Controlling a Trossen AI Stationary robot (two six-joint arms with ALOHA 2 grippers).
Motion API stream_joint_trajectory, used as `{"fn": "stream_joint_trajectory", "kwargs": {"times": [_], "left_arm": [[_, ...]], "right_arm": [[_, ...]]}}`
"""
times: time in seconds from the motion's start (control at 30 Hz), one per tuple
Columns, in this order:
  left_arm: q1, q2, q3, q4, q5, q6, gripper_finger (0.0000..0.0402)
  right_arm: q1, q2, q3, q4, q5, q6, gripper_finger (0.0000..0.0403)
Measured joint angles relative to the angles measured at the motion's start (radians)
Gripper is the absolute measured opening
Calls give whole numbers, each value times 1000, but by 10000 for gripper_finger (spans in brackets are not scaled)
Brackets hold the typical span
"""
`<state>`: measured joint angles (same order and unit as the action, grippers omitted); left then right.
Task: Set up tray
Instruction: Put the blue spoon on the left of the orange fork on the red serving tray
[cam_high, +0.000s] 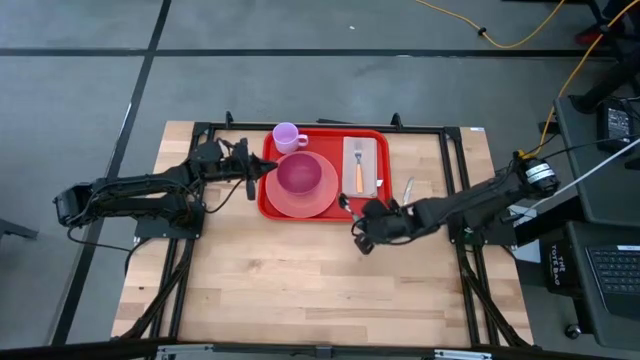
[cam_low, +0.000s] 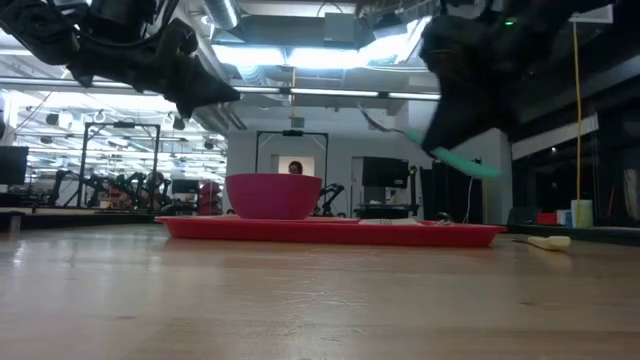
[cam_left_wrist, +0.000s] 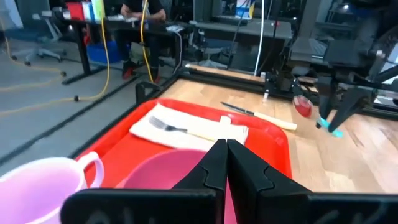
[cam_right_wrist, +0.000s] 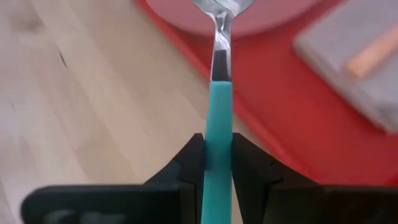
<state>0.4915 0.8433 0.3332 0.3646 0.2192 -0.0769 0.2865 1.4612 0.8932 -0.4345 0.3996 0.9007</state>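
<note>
The red tray (cam_high: 325, 212) lies at the table's far middle. On it a salmon plate (cam_high: 318, 205) carries a magenta bowl (cam_high: 300, 175), and a pink cup (cam_high: 288, 136) stands at the tray's far left corner. A napkin (cam_high: 364, 152) with an orange-handled fork (cam_high: 359, 178) lies on the tray's right half. My left gripper (cam_high: 262, 170) hovers shut over the tray's left rim, touching nothing. My right gripper (cam_high: 360, 215), at the tray's near right corner, is shut on a teal-handled spoon (cam_right_wrist: 219, 106). My right gripper pinches the spoon's teal handle (cam_right_wrist: 217, 149) between its two fingers, one on each side. The spoon runs forward past the fingertips, its metal neck (cam_right_wrist: 221, 50) and bowl end toward the plate. It is lifted clear of the table, and the handle's free end (cam_low: 485, 168) sticks out behind the fingers.
A knife (cam_high: 408, 188) lies on the bare wood just right of the tray. Black frame rails (cam_high: 455, 170) run along the table's left, right and far sides. The near half of the wooden table (cam_high: 300, 290) holds nothing.
</note>
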Motion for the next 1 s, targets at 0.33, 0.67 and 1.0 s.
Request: {"fn": "stream_joint_trajectory", "kwargs": {"times": [0.33, 0.67, 1.0], "left_arm": [[0, 0, 0, -63, 0, -7, 6], [0, 0, 0, -63, -1, -7, 6], [0, 0, 0, -62, -16, -7, 6]], "right_arm": [[-78, 0, 0, 122, 50, -177, 63], [-140, 0, 0, 155, 62, -116, 63], [-295, 0, 0, 187, 47, 90, 63]]}}
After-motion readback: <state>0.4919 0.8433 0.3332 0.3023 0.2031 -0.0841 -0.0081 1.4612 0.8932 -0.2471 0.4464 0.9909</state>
